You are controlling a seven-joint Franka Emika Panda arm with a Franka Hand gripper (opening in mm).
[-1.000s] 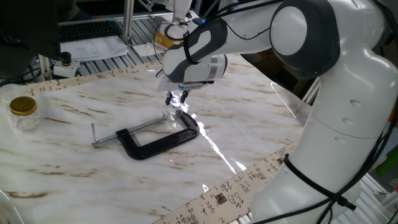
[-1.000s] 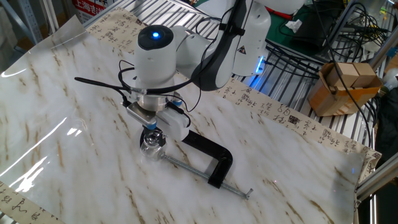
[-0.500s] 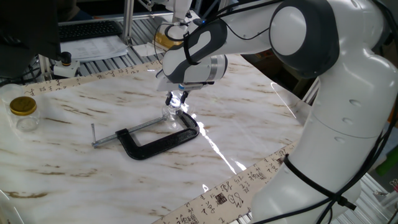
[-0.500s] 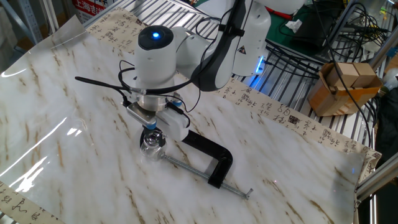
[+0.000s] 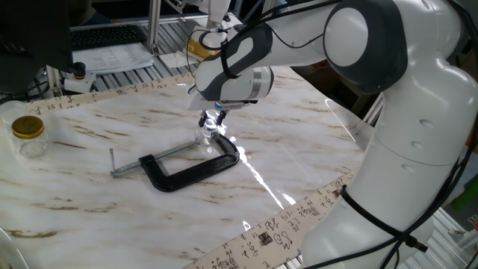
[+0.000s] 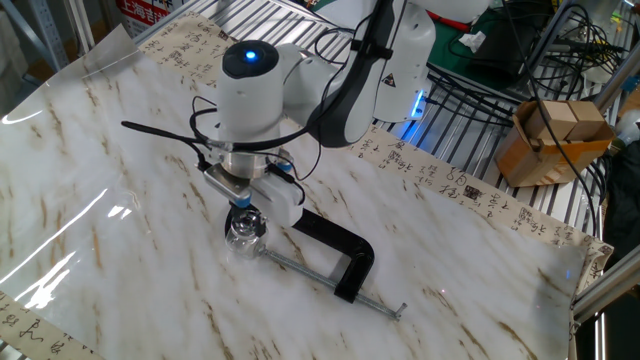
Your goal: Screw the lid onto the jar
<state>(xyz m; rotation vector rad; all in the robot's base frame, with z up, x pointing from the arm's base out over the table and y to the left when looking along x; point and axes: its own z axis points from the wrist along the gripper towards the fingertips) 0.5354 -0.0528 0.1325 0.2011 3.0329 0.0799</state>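
End effector (image 5: 212, 119) points straight down near the middle of the frame, fingers drawn narrow about something small and shiny at their tips, most likely the lid (image 5: 211, 122); the glare there is too strong to be sure of the grip, and whether the fingers actually pinch it cannot be told. Directly under it sits the jar (image 6: 243, 229), a tiny clear glass thing standing on the bench (image 5: 89, 142), just beside the upper jaw end of the black clamp (image 5: 190, 166). Judgement: the step in hand is the seating or turning of the lid on the jar mouth, with the tool already down at jar height. Next move likely calls for a wrist rotation about the vertical with light downward pressure, and the jar is held in the clamp, so it should not spin along with the lid. From the one fixed view, the clamp's long screw runs toward the lower left, and a larger jar with a gold lid (image 5: 28, 128) stands far off at the left edge, well apart from the work. That view hides most of the small jar behind glare and fingers. The other fixed view, from above and the opposite side, shows the jar's glass body plainly below the end effector (image 6: 240, 208), with the fingertips in sight at its top, and the gold-lidded jar is out of its frame.
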